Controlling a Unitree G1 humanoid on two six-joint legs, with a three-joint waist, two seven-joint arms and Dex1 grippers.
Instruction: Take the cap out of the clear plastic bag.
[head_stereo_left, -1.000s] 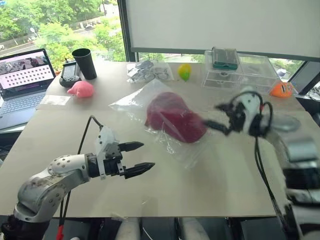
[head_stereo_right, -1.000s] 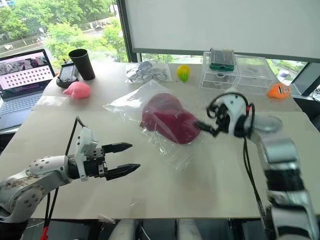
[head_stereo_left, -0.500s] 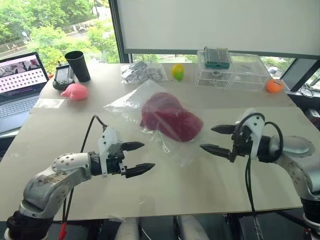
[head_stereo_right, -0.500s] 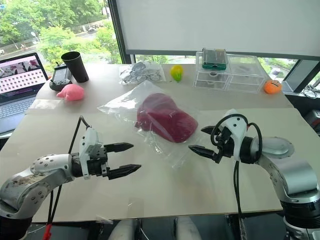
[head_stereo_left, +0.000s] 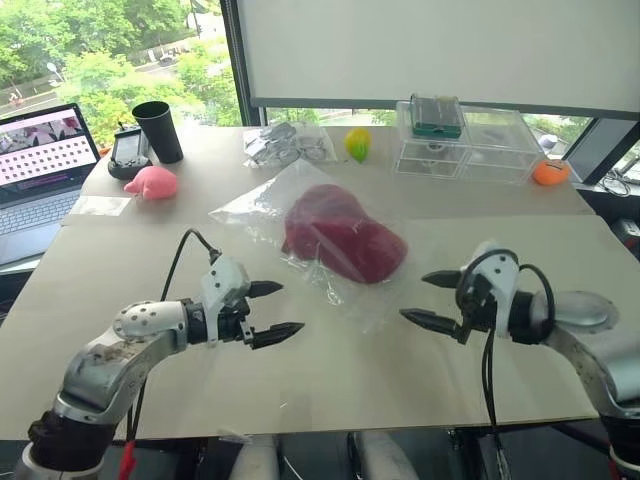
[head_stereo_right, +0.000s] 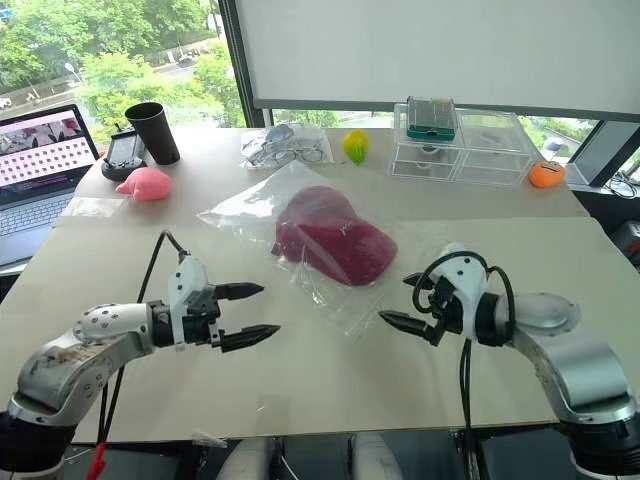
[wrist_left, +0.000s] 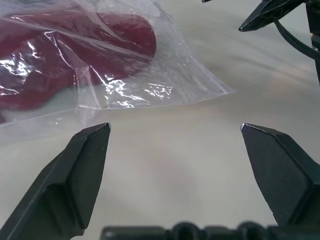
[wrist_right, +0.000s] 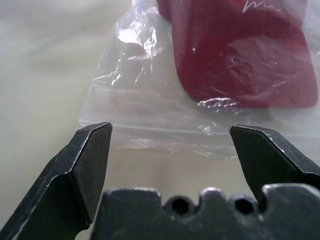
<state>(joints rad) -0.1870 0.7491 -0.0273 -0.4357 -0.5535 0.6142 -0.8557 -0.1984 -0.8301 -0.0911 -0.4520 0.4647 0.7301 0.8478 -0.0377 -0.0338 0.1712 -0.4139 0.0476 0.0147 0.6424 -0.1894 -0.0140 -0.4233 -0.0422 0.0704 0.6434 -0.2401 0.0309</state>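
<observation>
- The cap (head_stereo_left: 343, 238) is lying sealed inside the clear plastic bag (head_stereo_left: 300, 205) at table (head_stereo_left: 330, 370) centre.
- The left gripper (head_stereo_left: 272, 311) is hovering at the bag's 7 o'clock, fingers spread wide, gripping nothing.
- The right gripper (head_stereo_left: 430, 299) is hovering at 4 o'clock, likewise spread and empty.
- Judged: the film is looking light, slippery and crinkly, the cap soft; pinching the bare near corner is appearing soundest.

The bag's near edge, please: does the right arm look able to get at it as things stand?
Probably yes. The right tool is open and faces the bag across bare table, with nothing between them. The cap lies further inside.
</observation>
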